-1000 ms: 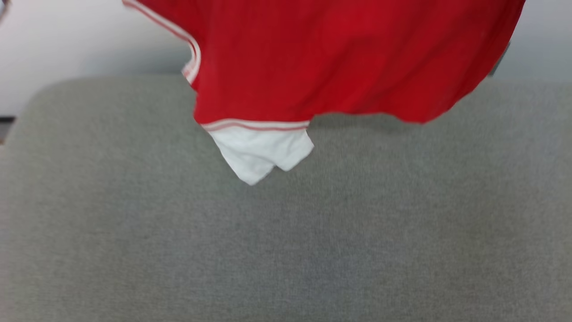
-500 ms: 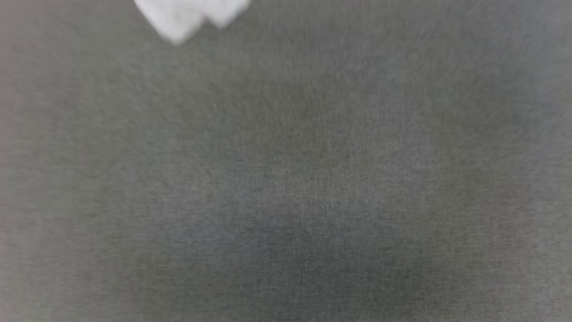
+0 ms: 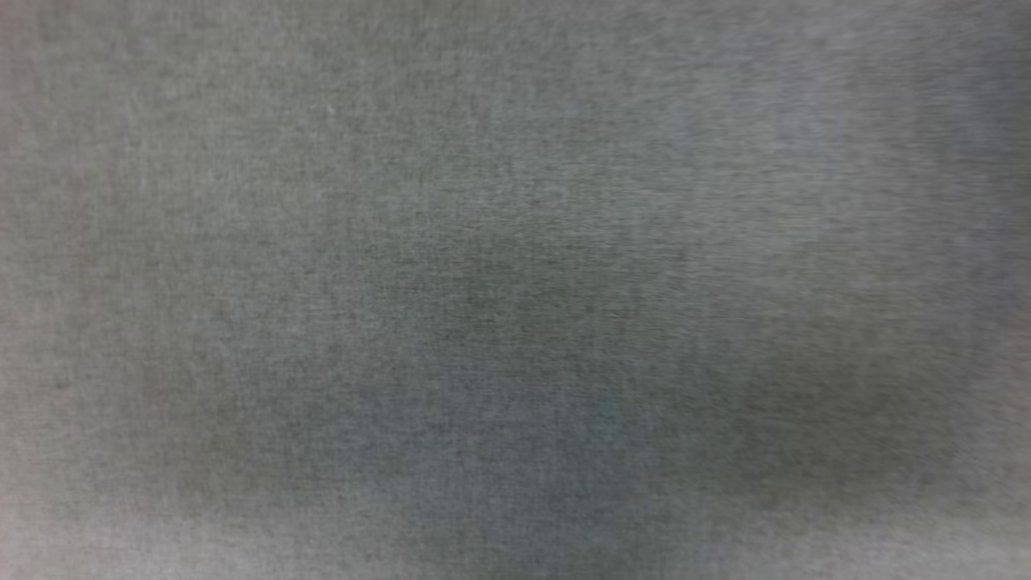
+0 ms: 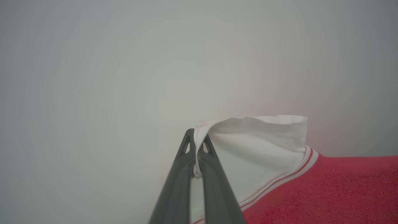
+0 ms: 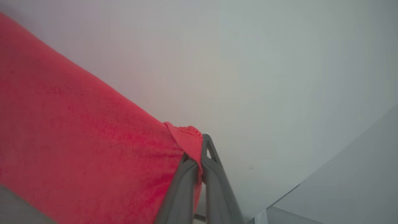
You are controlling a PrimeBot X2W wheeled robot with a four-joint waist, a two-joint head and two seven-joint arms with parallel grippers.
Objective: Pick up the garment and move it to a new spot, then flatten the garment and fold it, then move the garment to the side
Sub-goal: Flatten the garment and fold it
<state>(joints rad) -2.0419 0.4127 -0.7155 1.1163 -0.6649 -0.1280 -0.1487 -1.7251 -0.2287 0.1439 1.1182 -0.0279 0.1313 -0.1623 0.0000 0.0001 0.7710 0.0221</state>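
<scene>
The garment [image 4: 326, 189] is red with a white sleeve [image 4: 258, 146] and red-striped trim. In the left wrist view my left gripper [image 4: 196, 144] is shut on the edge of that white sleeve, with a pale wall behind. In the right wrist view my right gripper [image 5: 200, 149] is shut on a bunched red edge of the garment [image 5: 77, 140], whose cloth stretches away to the left. The garment is held up off the surface between the two grippers.
The head view looks close down on a grey woven fabric surface [image 3: 515, 290], blurred. A pale wall [image 5: 264, 77] stands behind the held cloth, with a corner line at the lower right of the right wrist view.
The head camera has tilted down: the red cloth and white sleeve slid up and out of its picture, leaving grey fabric surface.
</scene>
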